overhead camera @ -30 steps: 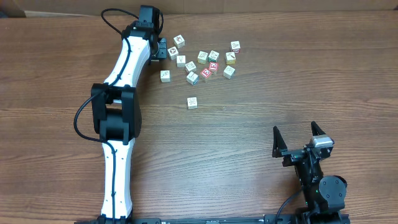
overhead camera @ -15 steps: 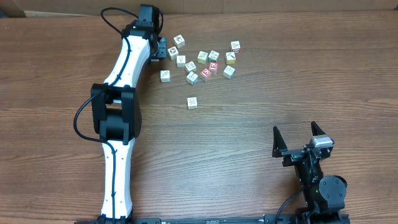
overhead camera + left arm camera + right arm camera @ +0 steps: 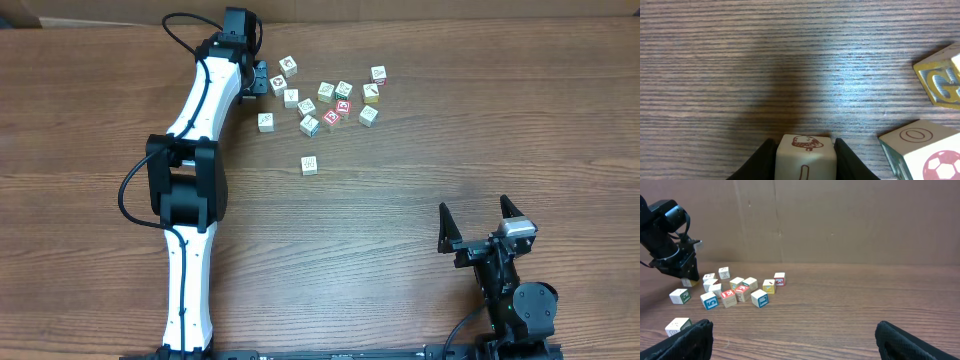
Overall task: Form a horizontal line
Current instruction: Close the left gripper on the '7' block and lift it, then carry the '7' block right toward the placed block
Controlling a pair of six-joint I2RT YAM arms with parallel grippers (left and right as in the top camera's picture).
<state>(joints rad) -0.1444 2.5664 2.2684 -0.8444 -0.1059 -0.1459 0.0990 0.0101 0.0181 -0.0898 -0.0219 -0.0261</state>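
Now cream cube [image 3: 806, 159] between left gripper's closing fingers.

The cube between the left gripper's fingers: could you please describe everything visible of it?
The cube is pale cream, wood-like, with rounded edges. Its upper face bears a reddish-brown picture, perhaps a mushroom; the lower face shows a reddish stroke, cut off by the frame. It stands level, the left gripper's dark fingers at both sides. Neighbouring cubes lie apart.

White left arm [image 3: 195, 105], black joints and cables; black right arm [image 3: 508, 285].
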